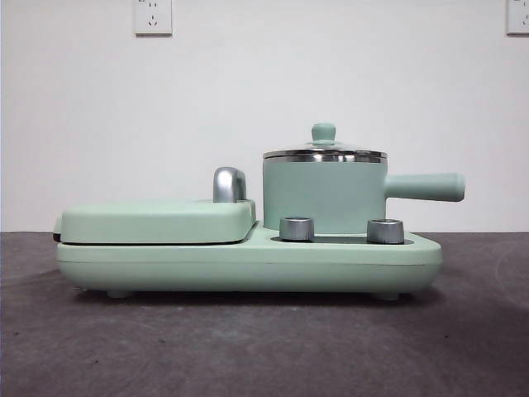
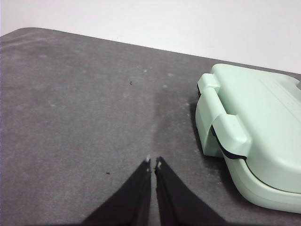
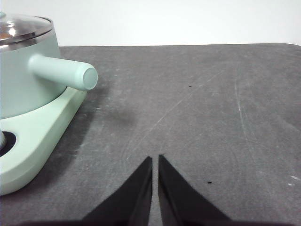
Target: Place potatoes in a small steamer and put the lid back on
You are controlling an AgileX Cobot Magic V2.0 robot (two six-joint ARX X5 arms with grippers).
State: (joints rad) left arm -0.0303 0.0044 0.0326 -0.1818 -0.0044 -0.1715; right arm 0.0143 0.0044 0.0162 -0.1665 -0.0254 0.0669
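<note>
A: Where are the grippers?
B: Left gripper (image 2: pixel 153 162) and right gripper (image 3: pixel 155 159) both hang above bare table (image 3: pixel 197 94), jaws together, empty

A: And the steamer?
B: Small steamer (image 1: pixel 324 197) sits centre-right of the front view, lid (image 1: pixel 324 150) on; no potato visible

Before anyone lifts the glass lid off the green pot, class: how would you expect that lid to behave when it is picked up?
The lid is glass with a steel rim, so probably stiff, fairly heavy for its size and breakable if dropped. Its only hold is a small rounded knob, which narrow jaws might slip on. Lifted by that one central point, it may tilt. It sits on the small steamer now.
</note>
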